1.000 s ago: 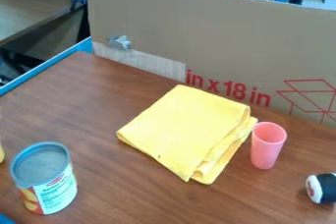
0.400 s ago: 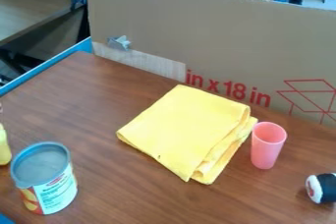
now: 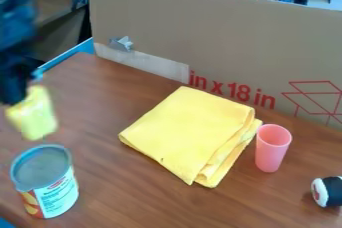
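Black end effector holds a pale yellow object by a tin can

The black end effector [image 3: 17,89] hangs at the left of the view, over the left edge of a brown wood-grain surface [image 3: 137,199]. It is closed around a pale yellow object [image 3: 33,114], gripping it by its upper end. The opening looks about as wide as that end, though the exact gap cannot be told. The object is block-like and tilts slightly; what exactly it is cannot be made out.

The step in hand appears to be a carry, with the object grasped and seemingly raised off the surface. Any further move would call for a firm grip and enough height to keep its lower end clear of the tin can [image 3: 45,179]. The can stands upright toward the near left of the surface, just nearer the camera than the object. It has a grey top and a printed label with orange fruit shapes.

In the middle of the surface lies a folded yellow cloth [image 3: 190,132], its folded layers showing along its right side. Just beside its right corner stands an upright pink plastic cup [image 3: 270,149]. Toward the surface's near right is a toy sushi roll [image 3: 327,192], black and white, on its side. A cardboard panel [image 3: 220,32] rises along the far edge, with silver tape [image 3: 121,43] near the far left corner.
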Motion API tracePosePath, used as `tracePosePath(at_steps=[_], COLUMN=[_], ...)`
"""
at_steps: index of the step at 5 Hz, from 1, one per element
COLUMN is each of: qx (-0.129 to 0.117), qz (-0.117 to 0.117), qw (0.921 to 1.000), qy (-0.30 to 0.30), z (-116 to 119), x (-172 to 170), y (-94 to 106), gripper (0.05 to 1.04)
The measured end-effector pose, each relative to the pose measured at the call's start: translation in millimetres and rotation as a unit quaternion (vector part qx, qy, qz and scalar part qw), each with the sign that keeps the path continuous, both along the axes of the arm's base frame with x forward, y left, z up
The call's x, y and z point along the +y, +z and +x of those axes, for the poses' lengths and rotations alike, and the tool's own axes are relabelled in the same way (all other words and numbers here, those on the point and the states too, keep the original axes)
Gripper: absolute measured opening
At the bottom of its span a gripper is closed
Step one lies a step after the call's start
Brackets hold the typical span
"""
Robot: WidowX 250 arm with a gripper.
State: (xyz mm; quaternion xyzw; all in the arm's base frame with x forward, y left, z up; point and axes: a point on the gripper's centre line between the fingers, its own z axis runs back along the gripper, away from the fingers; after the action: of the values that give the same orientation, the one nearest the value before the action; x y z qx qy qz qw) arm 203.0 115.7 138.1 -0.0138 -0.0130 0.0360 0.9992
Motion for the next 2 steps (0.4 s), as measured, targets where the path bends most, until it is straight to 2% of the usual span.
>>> tracePosePath(at_steps=[1, 2], qx=[-0.006, -0.039], qz=[0.003, 0.0], qw=[0.9965, 0.9875], qy=[-0.083, -0.153], z=[18.5, 40.5], x=[-53.1, -101.0], y=[12.2, 25.0], gripper=[0.106, 0.106])
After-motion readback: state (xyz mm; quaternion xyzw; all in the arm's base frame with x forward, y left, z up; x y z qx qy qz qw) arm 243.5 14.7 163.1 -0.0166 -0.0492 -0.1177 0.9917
